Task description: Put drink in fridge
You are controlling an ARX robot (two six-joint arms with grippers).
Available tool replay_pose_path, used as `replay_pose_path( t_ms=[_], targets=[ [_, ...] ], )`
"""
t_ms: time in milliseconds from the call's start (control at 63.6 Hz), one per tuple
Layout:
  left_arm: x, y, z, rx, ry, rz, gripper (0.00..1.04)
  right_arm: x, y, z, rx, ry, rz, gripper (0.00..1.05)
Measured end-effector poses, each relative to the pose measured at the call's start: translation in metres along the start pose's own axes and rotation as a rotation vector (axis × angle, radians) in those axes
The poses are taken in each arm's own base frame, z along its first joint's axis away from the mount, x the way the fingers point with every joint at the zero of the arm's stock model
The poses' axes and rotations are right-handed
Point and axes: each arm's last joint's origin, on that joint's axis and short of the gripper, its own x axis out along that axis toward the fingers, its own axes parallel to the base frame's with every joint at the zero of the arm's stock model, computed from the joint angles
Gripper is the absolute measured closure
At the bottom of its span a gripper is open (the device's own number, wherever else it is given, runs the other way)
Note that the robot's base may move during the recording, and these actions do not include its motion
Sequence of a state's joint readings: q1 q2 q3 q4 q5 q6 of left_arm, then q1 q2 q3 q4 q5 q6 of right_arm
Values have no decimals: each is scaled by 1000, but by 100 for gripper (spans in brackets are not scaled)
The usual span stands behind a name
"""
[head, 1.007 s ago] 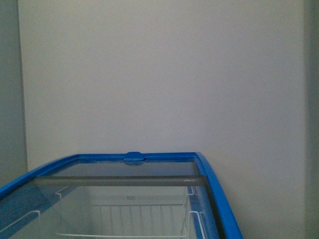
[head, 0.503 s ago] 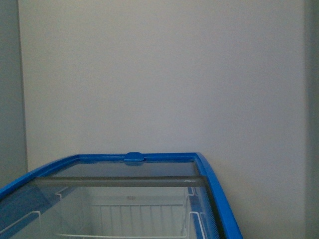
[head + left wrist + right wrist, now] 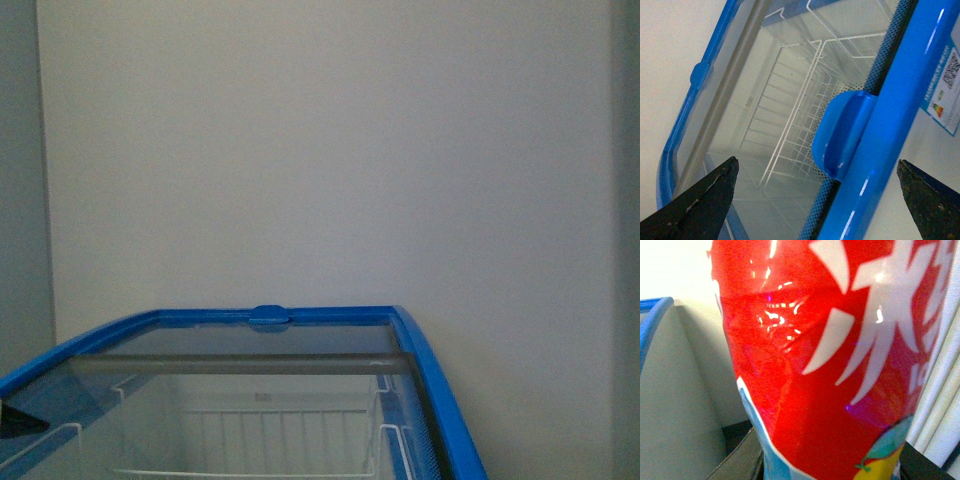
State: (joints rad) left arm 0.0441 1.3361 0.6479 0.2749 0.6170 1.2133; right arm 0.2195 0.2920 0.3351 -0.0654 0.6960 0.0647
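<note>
The drink [image 3: 805,365] sits right up against my right wrist camera, between the fingers of the right claw [image 3: 832,462]. Its red label with white lettering fills the view. Only dark slivers of the fingers show either side of it, so I judge the claw closed on the bottle's body rather than see it plainly.

I expect a small plastic bottle like this to be light and fairly stiff. The label film is glossy and creased, so it could slip or twist under the pads. A firm hold across the middle of the body looks safest to me; squeezing harder would only dent it.

My left claw [image 3: 816,164] is spread wide and holds nothing. The blue handle [image 3: 842,132] of the fridge's [image 3: 430,380] glass lid [image 3: 765,100] lies just ahead, between its fingers, with the wire basket [image 3: 800,130] beyond under the glass.

Against half a second ago, a dark fingertip [image 3: 20,420] has come into the front view's lower corner over the lid; the fridge itself looks unchanged.
</note>
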Motion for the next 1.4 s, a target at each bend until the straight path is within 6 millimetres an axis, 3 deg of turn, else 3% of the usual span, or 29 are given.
replay_pose_path(
  t_ms=[566,818,975,1148,1243,1400],
  targets=[
    [67,33,-29,62,28,-59,8,0,0,0,0,0,0,66],
    [116,77,-34,146,1,47,8,0,0,0,0,0,0,66],
    [160,109,-37,210,10,157,8,0,0,0,0,0,0,66],
    [185,125,-38,221,24,274,8,0,0,0,0,0,0,66],
    [185,132,-33,159,38,394,8,0,0,0,0,0,0,66],
    [151,122,-20,-74,83,475,8,0,0,0,0,0,0,66]
  ],
)
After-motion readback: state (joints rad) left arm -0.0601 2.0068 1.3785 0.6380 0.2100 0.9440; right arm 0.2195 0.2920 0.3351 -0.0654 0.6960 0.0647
